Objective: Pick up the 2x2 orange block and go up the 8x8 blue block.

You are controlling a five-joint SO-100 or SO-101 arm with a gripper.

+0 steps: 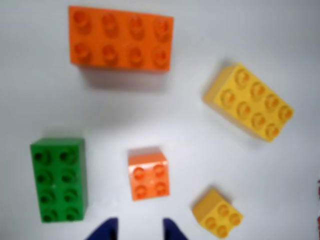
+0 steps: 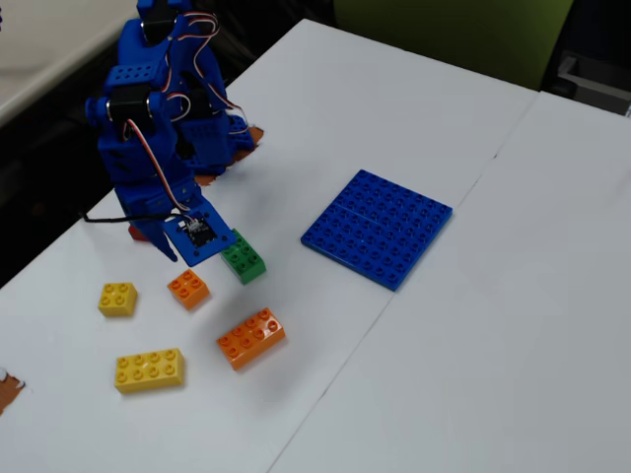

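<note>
Item: small orange block [image 1: 148, 175], four studs. In the wrist view it sits at about 6 o'clock from centre, just above the two blue fingertips, roughly in line with the gap between them and turned slightly askew. In the fixed view it lies on the white table [image 2: 414, 108], near the arm's [image 2: 158, 128] lowered head, at about 7 o'clock from it.

Item: gripper [image 1: 139, 229]. Only the tips show at the bottom edge. They stand apart, the gap about as wide as the block, holding nothing and not touching it.

Item: blue plate [image 2: 378, 228]. Flat, bare, well apart from the bricks, at about 3 o'clock from the arm in the fixed view.

Neighbours, wrist view: green brick [image 1: 59, 179] at 9 o'clock of the small orange block; small yellow brick [image 1: 217, 213] at 4 o'clock; long orange brick [image 1: 120, 38] at 12; long yellow brick [image 1: 249, 101] at 2.

Stage, as I judge it: approach, grasp not yet made.

Risks:
- Opening barely spans the block; a fingertip could land on its top or push it away.
- The block's slight twist could make it pivot as the fingers close.
- The green brick is near; a drifting finger could nudge it.
- The long orange brick shares the colour; mistaking it would fail the pick.
</note>
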